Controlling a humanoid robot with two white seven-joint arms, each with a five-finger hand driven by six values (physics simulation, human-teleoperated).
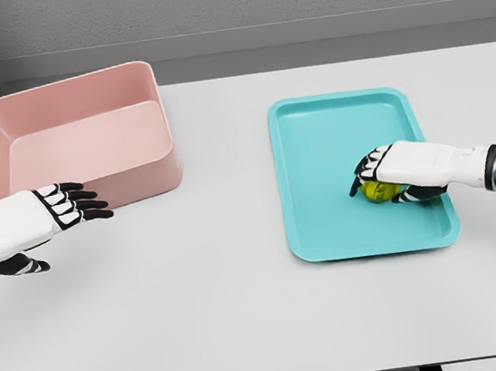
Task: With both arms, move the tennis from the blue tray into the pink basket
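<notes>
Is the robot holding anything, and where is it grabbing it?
The right hand curls its fingers over the top of the tennis ball on the blue tray. The left hand holds nothing.

No text, label, brand, number or sign can be read on anything here.

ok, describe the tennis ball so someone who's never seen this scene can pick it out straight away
On the white table, look right to the blue tray, opposite the pink basket on the left. In the tray's lower right part, the right hand is curled over the tennis ball. It is the only small yellow-green round thing, and the only object in the tray.
</notes>
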